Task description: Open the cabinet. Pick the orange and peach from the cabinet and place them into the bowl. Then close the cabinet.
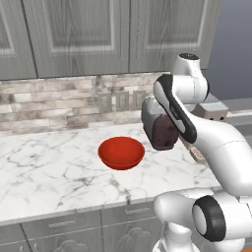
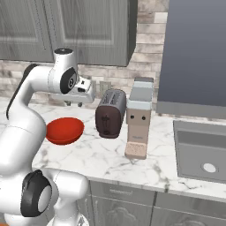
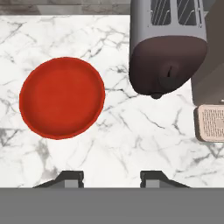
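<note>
A wide grey wood-grain cabinet (image 1: 88,34) hangs on the wall above a brick backsplash, both of its tall panelled doors shut, so nothing inside can be seen. Below it runs a white marble counter (image 1: 44,167) with grey drawers beneath. To the right of the counter, in the right base view, a grey sink (image 2: 201,152) is set into the worktop under a large dark panel.

The white robot arm (image 1: 216,142) rises from the lower right of the left base view and bends forward over the counter. A dark toaster (image 2: 110,112) stands at the back of the counter, and just to its right stands a tall grey and tan coffee machine (image 2: 139,119).

The glossy red bowl (image 1: 121,152) sits on the marble left of the toaster, apart from it — it holds nothing. The gripper (image 3: 113,177) hangs above the counter, looking straight down, with the bowl ahead to its left and the toaster ahead to its right in the hand view. Its two dark fingertips (image 3: 70,177) stand apart with bare marble between them — they pinch nothing.
</note>
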You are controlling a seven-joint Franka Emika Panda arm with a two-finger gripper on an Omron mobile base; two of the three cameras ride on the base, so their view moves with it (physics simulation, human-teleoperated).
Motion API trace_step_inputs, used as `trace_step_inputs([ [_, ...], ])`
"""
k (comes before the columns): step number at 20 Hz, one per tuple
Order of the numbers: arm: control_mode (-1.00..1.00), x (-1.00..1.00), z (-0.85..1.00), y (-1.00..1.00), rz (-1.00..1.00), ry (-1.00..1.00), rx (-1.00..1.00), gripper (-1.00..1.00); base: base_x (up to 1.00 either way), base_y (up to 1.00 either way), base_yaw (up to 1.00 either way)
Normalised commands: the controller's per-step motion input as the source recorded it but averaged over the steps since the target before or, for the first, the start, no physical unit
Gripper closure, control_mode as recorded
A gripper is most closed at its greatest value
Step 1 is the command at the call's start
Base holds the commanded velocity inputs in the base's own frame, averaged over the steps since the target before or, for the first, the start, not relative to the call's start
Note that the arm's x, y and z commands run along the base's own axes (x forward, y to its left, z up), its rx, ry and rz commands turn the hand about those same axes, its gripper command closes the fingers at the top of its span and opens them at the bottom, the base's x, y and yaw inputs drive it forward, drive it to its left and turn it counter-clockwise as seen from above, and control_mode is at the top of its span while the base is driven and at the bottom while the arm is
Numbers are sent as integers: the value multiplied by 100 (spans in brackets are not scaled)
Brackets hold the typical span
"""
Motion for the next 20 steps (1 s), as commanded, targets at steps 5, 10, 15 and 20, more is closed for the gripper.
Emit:
trace_step_inputs([
  [5, -100, -5, 0, 7, 1, 0, 0, -100, 0, 0, 0],
  [10, -100, 2, 16, 45, 7, 4, 0, -100, 0, 0, 0],
  [15, -100, -2, 41, 20, 6, -5, 0, -100, 0, 0, 0],
  [20, -100, -4, 32, 7, 2, -16, 0, -100, 0, 0, 0],
])
